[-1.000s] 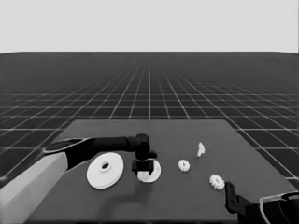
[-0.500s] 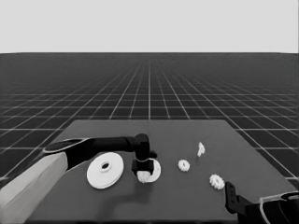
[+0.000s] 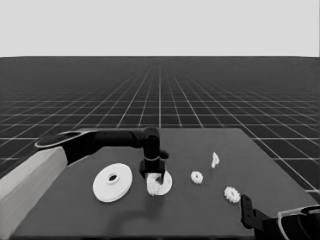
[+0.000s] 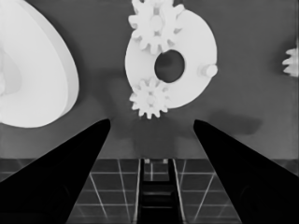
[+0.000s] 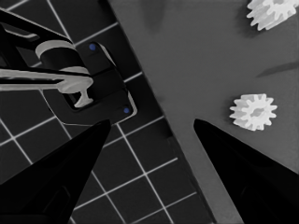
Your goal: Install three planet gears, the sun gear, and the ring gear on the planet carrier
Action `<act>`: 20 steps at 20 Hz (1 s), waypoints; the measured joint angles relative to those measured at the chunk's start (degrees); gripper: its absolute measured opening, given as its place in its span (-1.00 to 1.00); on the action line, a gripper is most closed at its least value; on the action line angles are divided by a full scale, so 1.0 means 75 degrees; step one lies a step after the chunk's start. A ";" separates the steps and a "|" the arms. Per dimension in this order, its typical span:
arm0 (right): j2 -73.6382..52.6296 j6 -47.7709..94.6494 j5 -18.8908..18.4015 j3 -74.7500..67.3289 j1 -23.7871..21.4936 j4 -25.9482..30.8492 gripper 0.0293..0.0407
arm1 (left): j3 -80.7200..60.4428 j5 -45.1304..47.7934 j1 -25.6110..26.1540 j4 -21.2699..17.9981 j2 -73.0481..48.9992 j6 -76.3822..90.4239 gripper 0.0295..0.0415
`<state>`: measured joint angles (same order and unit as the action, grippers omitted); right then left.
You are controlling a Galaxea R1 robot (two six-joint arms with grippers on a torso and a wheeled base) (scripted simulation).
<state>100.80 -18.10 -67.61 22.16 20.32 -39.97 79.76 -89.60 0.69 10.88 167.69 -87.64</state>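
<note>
Larger round part [image 3: 112,182] lies lower left of centre on the worktop, not yet installed. Left hand [image 3: 154,176] hovers over the smaller round part [image 4: 184,63] at centre, fingers apart, empty. Two gears [image 4: 150,97] seated; one peg bare. Two loose gears [image 3: 196,177] right of centre. Right hand [image 5: 149,140] parked lower right, open.

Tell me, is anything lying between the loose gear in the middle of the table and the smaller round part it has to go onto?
Nothing visible does. Only bare table lies between the loose gear and the smaller round part. The left gripper hangs over that part, open; one peg is free.
</note>
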 joint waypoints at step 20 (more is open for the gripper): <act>0.6135 -0.6193 -0.2412 0.8016 -0.2813 0.4073 0.61 | -0.7442 0.6778 -0.2705 0.0918 -0.8952 1.4365 0.49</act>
<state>146.81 -64.54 -85.71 82.28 -0.78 -9.42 23.94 -38.76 -19.60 17.77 100.55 20.10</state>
